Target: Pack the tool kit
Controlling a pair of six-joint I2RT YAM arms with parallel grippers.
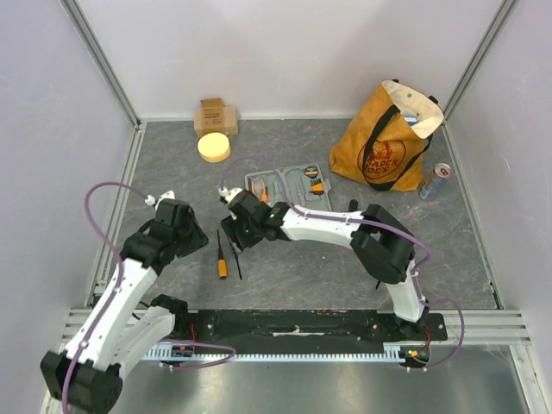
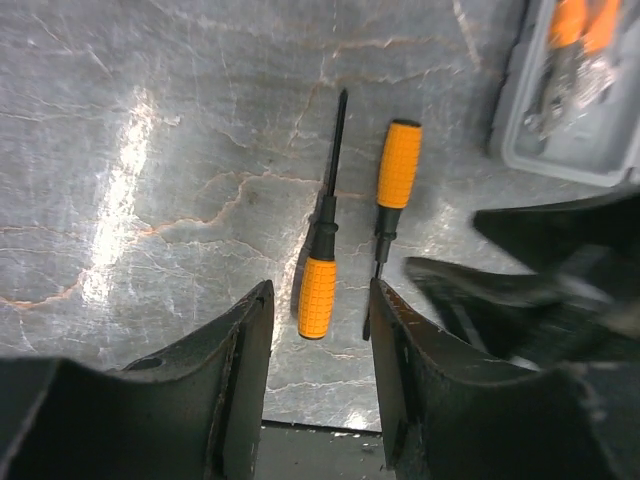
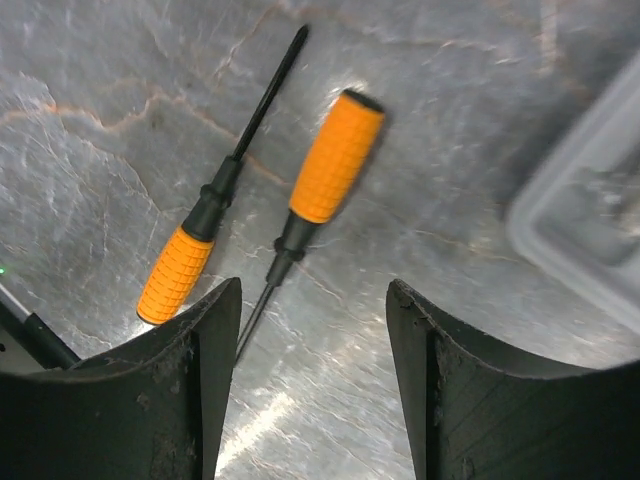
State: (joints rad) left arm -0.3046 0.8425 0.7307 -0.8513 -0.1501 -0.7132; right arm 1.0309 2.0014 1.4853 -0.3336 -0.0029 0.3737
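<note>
The flat grey plastic tool case (image 1: 289, 183) lies open around the middle of the grey marbled desk (image 1: 345, 267), with orange-handled tools seated in its moulded slots. Just in front of its left end, 2 orange-and-black screwdrivers lie loose on the desk, side by side and pointing opposite ways. The first screwdriver (image 2: 322, 250) has its handle toward the arms, and the second screwdriver (image 2: 392, 190) has its handle toward the case.

The right pincer (image 3: 312, 370) hangs over the pair with its fingers spread wide and nothing between them. The left pincer (image 2: 320, 292) comes in from the other side, fingers moderately apart and also empty. The 2 pincers are close together, so room is tight there, and the case's rounded near corner sits just beside the right one.

Bare desk runs left of the screwdrivers to the metal rail (image 1: 128, 185) along the wall, and forward to the near edge. At the back left are a tan cardboard box (image 1: 215, 115) and a round yellow disc (image 1: 214, 147). An orange-brown tote bag (image 1: 384, 142) stands close to the case's right end.
</note>
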